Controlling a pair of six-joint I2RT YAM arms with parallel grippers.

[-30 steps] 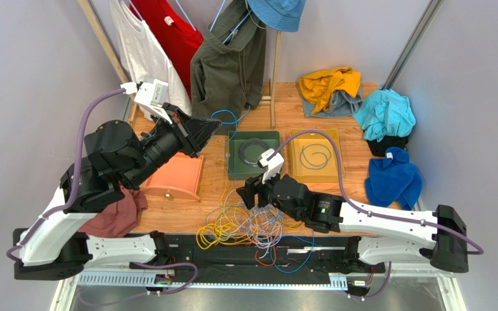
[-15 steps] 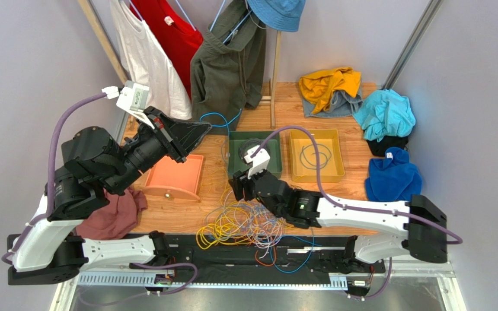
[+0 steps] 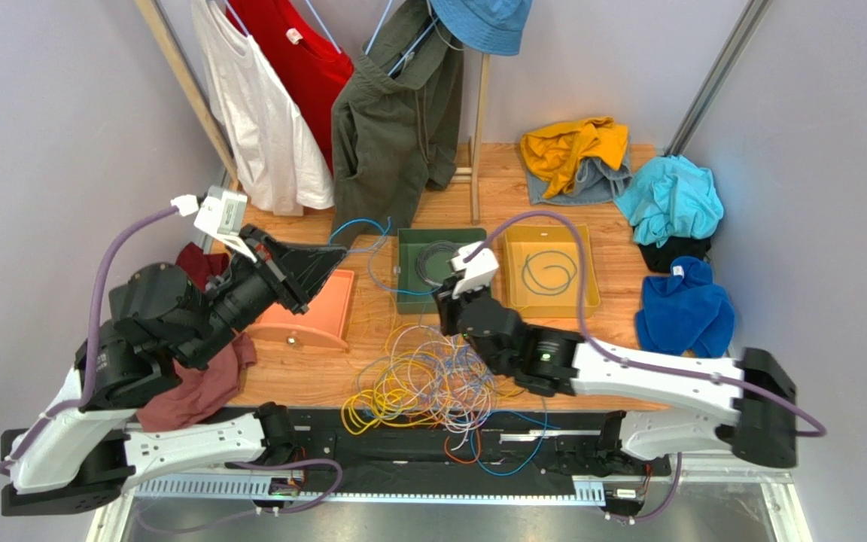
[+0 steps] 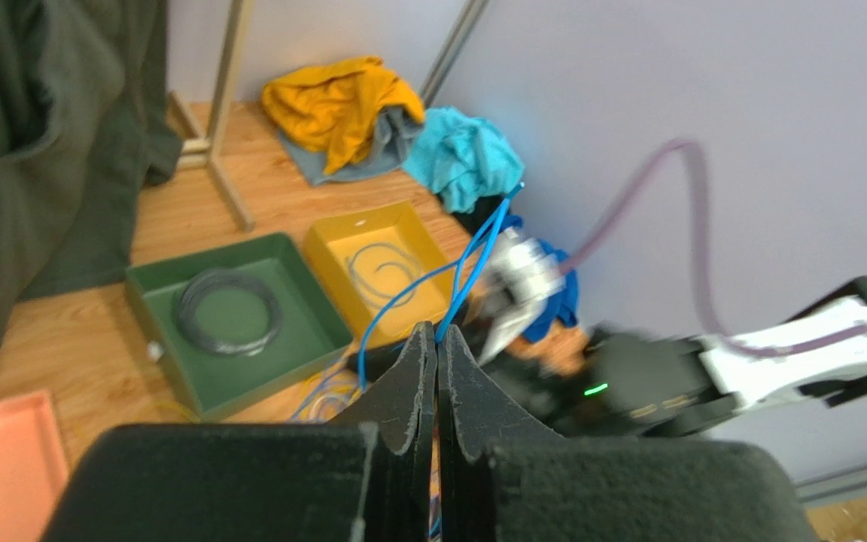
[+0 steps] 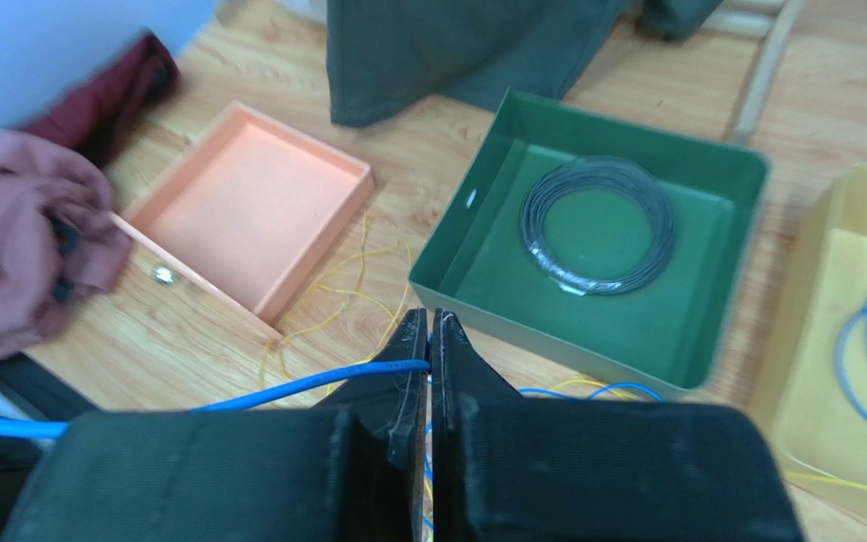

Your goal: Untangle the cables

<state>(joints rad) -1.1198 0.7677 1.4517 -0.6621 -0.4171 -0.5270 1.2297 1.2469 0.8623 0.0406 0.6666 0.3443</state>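
Observation:
The cables (image 3: 421, 384) lie as a tangled heap of yellow, white-grey, orange and blue wires at the table's near edge. One blue cable (image 3: 361, 224) rises out of it and hangs between both grippers. My left gripper (image 3: 339, 255) is held up over the orange tray (image 3: 325, 305) and is shut on this blue cable (image 4: 478, 254), which leaves its tips (image 4: 437, 330). My right gripper (image 3: 445, 300) is just behind the heap, beside the green tray (image 3: 402, 282). It is shut on the same blue cable (image 5: 291, 387), which is pinched near its tips (image 5: 429, 318).
The green tray (image 5: 483, 282) holds a grey coil (image 5: 596, 226). A yellow tray (image 3: 572, 303) holds a blue-grey cable. A maroon cloth (image 3: 195, 390) lies at the left, and yellow, teal and blue cloths are piled at the back right. Garments hang on a wooden stand (image 3: 478, 136) behind.
My right gripper went from open to shut on the blue cable and shifted back towards the green tray. The left arm lowered and drew nearer, still holding the cable.

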